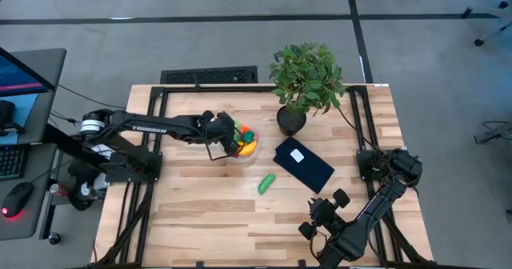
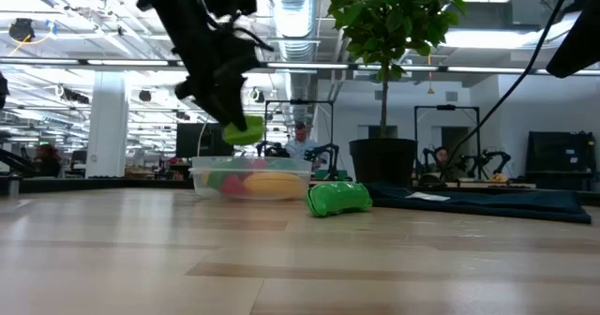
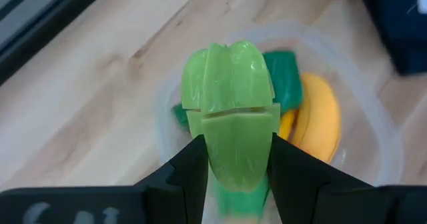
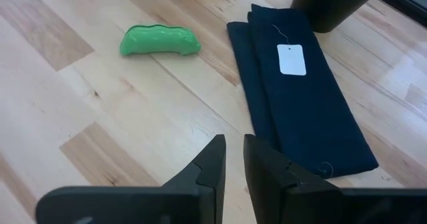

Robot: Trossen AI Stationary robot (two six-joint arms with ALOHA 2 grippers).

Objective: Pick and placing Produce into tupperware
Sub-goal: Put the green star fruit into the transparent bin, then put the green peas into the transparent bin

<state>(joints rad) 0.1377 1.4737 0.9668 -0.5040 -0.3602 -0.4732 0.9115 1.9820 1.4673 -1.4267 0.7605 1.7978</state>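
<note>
The tupperware [image 1: 242, 157] was a small round clear bowl sitting on the wood, already loaded with produce: a yellow banana [image 3: 319, 121], something dark green [image 3: 283, 77] and bits of red and orange. A light green ribbed veggie [image 3: 231, 111] was pinched and held up right over the bowl, not in it. One bright green bumpy pod [image 4: 160, 40] lay flat on the table near the bowl, apart from it.
</note>
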